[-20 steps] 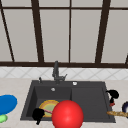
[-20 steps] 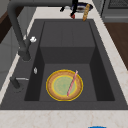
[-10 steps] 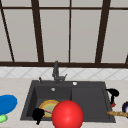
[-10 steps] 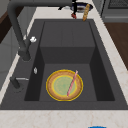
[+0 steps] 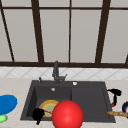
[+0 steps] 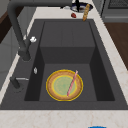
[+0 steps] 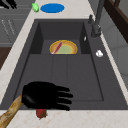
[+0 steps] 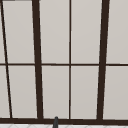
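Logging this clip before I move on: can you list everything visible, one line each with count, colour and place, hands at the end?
sink: one, dark grey, set in the counter, basin at the left and drainboard at the right in the front view
faucet: one, dark grey, behind the sink
plate: one, yellow rim with green middle, on the basin floor
pink stick: one, pink, lying across the plate
red ball: one, red, at the sink's front edge in the front view
blue plate: one, blue, counter left of the sink
green thing: one, green, beside the blue plate
baguette: one, tan, counter right of the sink
small red thing: one, red, by the baguette
window: one, dark frame, above
left hand: black, at the basin's front left
right hand: black, fingers straight, over the sink's right edge
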Robot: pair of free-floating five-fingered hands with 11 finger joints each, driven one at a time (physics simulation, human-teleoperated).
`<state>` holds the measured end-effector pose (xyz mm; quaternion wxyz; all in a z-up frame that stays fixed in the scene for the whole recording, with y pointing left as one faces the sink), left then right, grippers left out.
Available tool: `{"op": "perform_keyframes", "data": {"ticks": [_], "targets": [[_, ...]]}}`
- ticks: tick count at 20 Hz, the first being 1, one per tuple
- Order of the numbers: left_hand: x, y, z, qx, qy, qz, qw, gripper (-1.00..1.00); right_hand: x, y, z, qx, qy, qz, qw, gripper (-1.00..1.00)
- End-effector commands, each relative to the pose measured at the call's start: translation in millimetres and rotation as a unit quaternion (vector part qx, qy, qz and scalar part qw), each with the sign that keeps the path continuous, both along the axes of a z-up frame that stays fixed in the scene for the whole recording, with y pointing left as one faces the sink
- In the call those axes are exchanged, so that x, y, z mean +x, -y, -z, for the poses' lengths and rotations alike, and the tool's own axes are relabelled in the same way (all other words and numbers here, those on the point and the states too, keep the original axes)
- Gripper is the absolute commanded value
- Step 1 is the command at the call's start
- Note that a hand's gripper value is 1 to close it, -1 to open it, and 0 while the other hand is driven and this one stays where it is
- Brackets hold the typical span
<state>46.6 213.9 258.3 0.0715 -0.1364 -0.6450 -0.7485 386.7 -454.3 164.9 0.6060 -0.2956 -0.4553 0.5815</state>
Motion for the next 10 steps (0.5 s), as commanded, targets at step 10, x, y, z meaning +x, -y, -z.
{"op": "perform_keyframes", "data": {"ticks": [10], "targets": [[0.0, 0, 0, 0.000, 0.000, 0.000, 1.0000, 0.00, -4, -11, 37, -0.045, -0.031, -0.001, 0.9985, -1.00]]}}
